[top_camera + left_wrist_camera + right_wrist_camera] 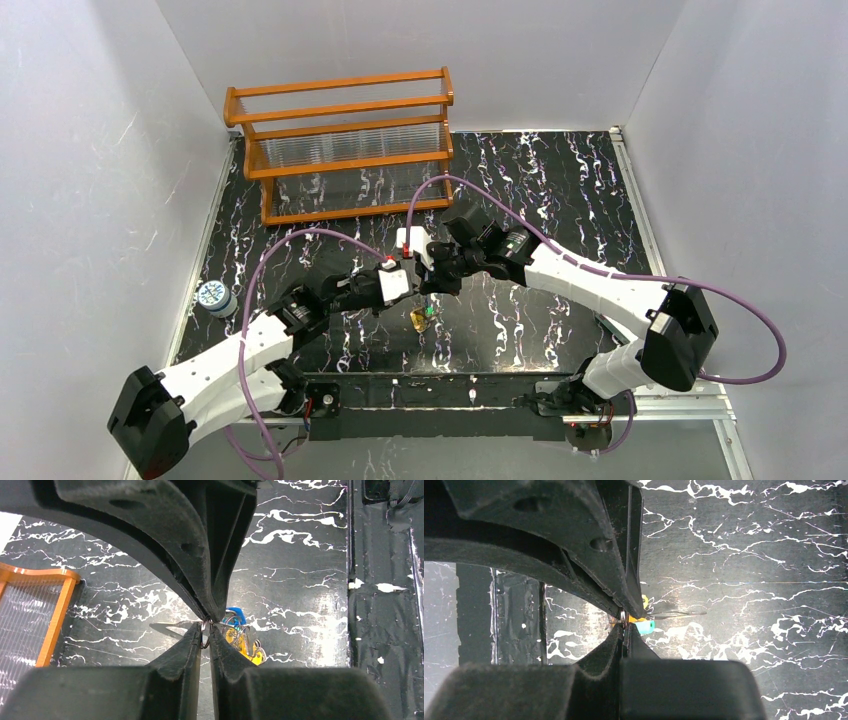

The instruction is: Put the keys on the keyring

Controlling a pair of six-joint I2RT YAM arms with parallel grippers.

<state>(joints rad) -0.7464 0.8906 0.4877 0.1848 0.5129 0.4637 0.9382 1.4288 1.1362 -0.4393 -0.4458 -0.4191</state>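
Note:
My two grippers meet tip to tip above the middle of the black marbled table. My left gripper (410, 287) (205, 634) is closing on a thin silvery ring of the keyring (205, 636). My right gripper (432, 284) (623, 626) is shut on the same thin metal ring (623, 617) from the opposite side. A bunch of keys (421, 318) hangs just below the fingertips. A blue key (236, 614) and a yellow key (246, 641) show in the left wrist view. A yellow key (644, 600) and a pale green key (645, 626) show in the right wrist view. A key's metal blade sticks out sideways.
An orange wooden rack (345, 145) with clear panels stands at the back left. A small blue and white round object (214, 297) sits at the left edge. Purple cables (300, 240) arch over both arms. A black taped strip (450, 385) runs along the near edge.

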